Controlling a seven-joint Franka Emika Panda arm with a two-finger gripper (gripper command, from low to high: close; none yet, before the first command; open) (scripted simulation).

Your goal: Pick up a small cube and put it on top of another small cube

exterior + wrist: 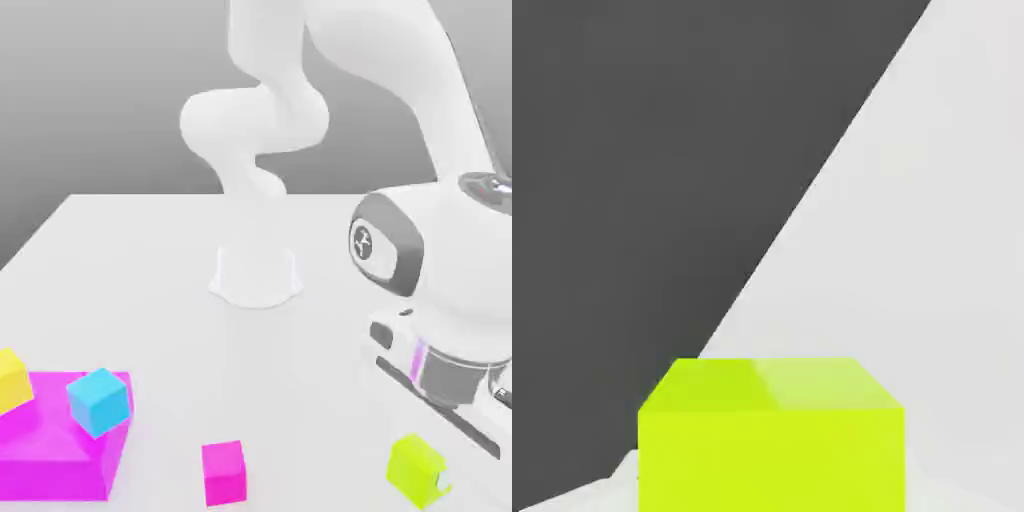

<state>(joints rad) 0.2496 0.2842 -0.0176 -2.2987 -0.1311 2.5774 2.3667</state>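
The small lime-green cube (413, 468) is held up off the white table near the front, at the exterior view's right. My gripper (430, 478) has come down over it from the right, and one white fingertip (441, 485) shows against the cube's side. The jaws are shut on the cube. In the hand view the lime-green cube (770, 440) is close up and centred. A small magenta cube (222, 472) lies on the table to the exterior view's left of it. A small cyan cube (100, 401) rests further left on a flat magenta block (55, 455).
A yellow cube (10, 380) sits on the magenta block's far left part, cut by the picture's edge. The arm's white base (255, 275) stands mid-table at the back. In the hand view the table's edge (812, 215) runs diagonally, with dark floor beyond it.
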